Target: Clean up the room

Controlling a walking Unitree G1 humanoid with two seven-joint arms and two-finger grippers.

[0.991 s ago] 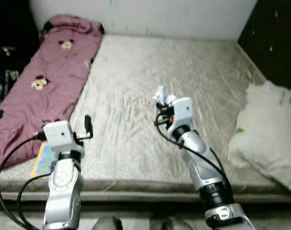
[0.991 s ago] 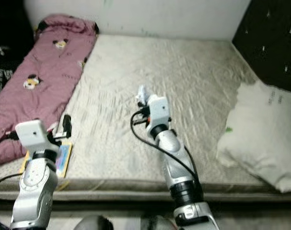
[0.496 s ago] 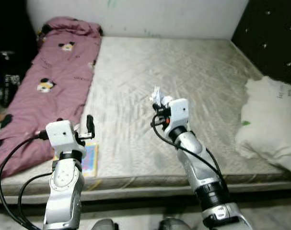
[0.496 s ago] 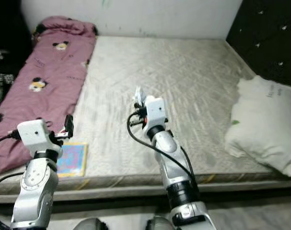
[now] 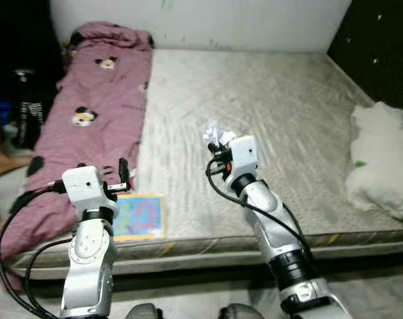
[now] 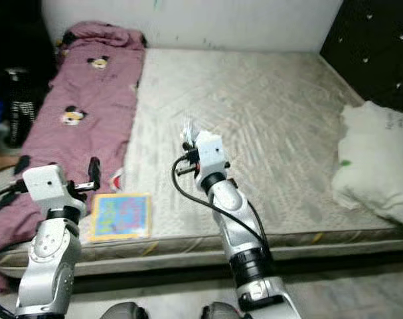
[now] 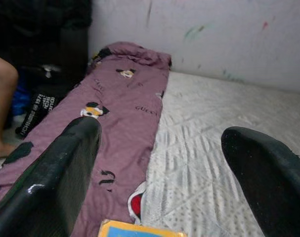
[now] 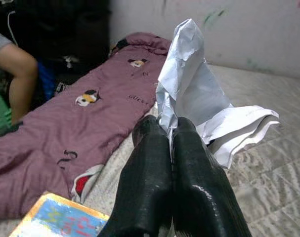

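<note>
Currently my right fingers [image 8: 172, 143] are closed on the crumpled paper [image 8: 194, 98], held at frame centre above the bed [image 5: 287, 100]. My left fingers [image 7: 154, 163] are spread, empty. Outstanding: paper disposal; colourful book [image 5: 140, 216], lower left, uncollected.

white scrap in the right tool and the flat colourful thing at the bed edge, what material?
White scrap: looks like thin matte paper, with sharp creases, pinched in the right tool. Colourful flat thing: probably a printed cardboard book or board, rigid with straight edges; finish unclear.
</note>
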